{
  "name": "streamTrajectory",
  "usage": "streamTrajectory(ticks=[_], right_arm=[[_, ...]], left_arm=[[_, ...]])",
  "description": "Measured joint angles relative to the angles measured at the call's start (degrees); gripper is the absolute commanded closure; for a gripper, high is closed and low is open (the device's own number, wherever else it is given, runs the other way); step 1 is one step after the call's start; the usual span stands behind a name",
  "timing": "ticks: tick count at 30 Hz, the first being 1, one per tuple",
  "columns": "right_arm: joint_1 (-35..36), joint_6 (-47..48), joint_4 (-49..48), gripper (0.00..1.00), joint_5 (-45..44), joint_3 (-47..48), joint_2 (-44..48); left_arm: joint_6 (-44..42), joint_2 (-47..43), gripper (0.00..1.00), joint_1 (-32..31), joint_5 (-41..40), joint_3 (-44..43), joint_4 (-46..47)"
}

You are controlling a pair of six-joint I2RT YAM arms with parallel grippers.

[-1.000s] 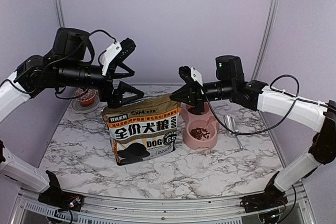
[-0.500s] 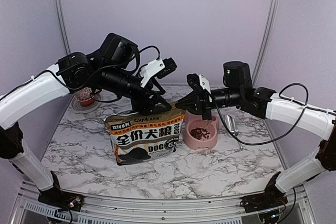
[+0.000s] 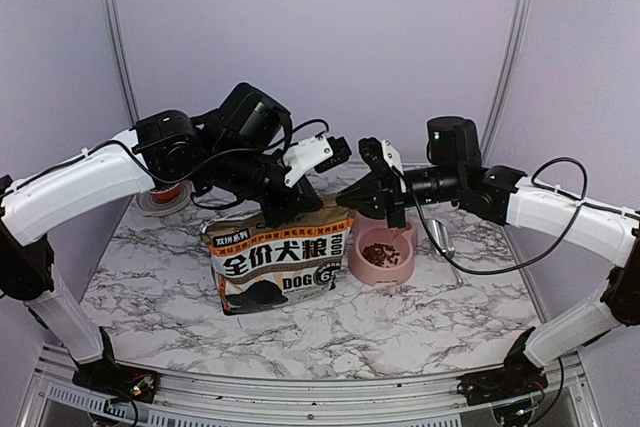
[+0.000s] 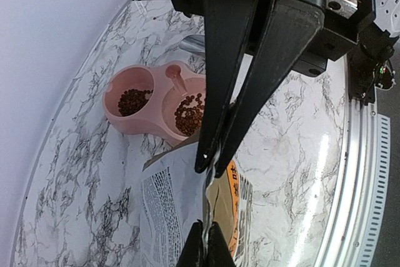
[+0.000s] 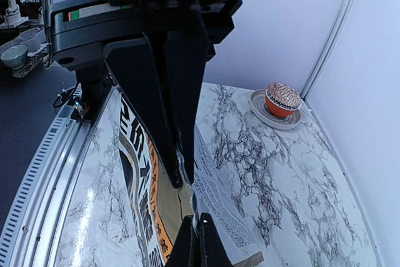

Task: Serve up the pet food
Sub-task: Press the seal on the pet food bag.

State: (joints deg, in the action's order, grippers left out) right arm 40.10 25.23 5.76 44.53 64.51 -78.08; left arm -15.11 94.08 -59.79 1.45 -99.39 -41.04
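Top external view. Upright near the middle of the marble bench (image 3: 150,287): a brown-and-black dog-food bag (image 3: 280,265), printed face toward the arm bases. Left gripper (image 3: 293,209) down on the bag's top edge, near its middle. Right gripper (image 3: 356,204) at the right-hand corner of that same edge. Just beside the bag, on its right: a pink double bowl (image 3: 385,277), with dark kibble (image 3: 378,252) in the near well. Farther right, flat on the marble, what looks like a metal scoop (image 3: 440,237). Back left, partly behind the left arm, a reddish mesh ball (image 3: 170,190) on a small dish (image 3: 148,206).

Left wrist view. Looking steeply down on the bag's top. Two pairs of dark fingers (image 4: 222,79) on the rim, one pair reaching in from the top of the picture, the other poking up from the bottom. Both sets of jaws pressed together, the paper edge pinched between them, with the mouth gaping slightly between the two grips. Beyond the bag, kibble in both wells of the bowl, a pink post between them.

Right wrist view. Same double pinch from the other side, jaws together on the rim. Printed face left of the rim, white text panel right. Mesh ball and dish by the far wall, well apart from the bag.
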Motion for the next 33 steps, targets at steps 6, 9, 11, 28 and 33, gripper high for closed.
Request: streamTrajectory(ticks=[6, 9, 11, 28, 33], right_arm=[[-0.7, -0.1, 0.0, 1.0, 0.9, -0.1, 0.2], [-0.9, 0.0, -0.5, 0.7, 1.8, -0.7, 0.5], [-1.1, -0.1, -0.7, 0.53, 2.8, -0.7, 0.5], [-0.2, 1.0, -2.9, 0.75, 4.0, 2.9, -5.6], [0.9, 0.2, -5.2, 0.91, 4.9, 3.2, -7.3]], left_arm=[[-1.0, 0.0, 1.0, -1.2, -4.5, 0.0, 0.7], [-1.9, 0.0, 1.0, -1.5, -4.7, 0.0, 0.9], [-2.3, -0.1, 1.0, -1.4, -4.9, 0.1, 0.6], [-4.3, -2.2, 1.0, -0.4, -3.3, 3.0, 2.7], [-4.8, -2.5, 1.0, -0.4, -2.9, 3.7, 3.3]])
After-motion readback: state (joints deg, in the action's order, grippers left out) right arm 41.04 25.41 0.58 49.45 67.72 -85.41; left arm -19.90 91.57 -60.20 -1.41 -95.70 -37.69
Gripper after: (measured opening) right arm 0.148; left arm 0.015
